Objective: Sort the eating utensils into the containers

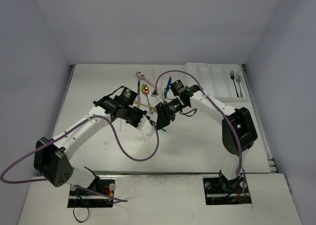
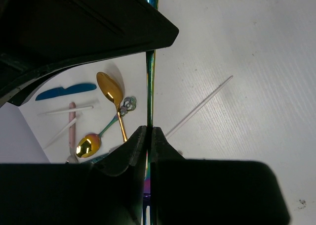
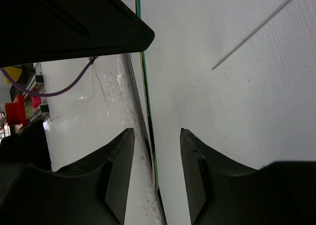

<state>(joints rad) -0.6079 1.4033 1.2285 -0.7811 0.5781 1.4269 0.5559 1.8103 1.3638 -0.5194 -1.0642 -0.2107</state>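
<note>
Observed: the right gripper [image 3: 156,132] enters from 6 o'clock, jaws standing apart. A slim utensil [image 3: 146,86], dark with a green edge, runs from 12 o'clock down into the gap, closer to the 9 o'clock jaw; contact cannot be confirmed. A pale stick [image 3: 256,28] lies on the white desk [image 3: 237,136] at 1 o'clock. A purple cable [image 3: 44,93] sags at 9 o'clock.

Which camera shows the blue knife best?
The left wrist view: the blue knife lies flat on the table, close and nearly whole. The top view shows only a small blue sliver far off. The right wrist view doesn't show it.
</note>
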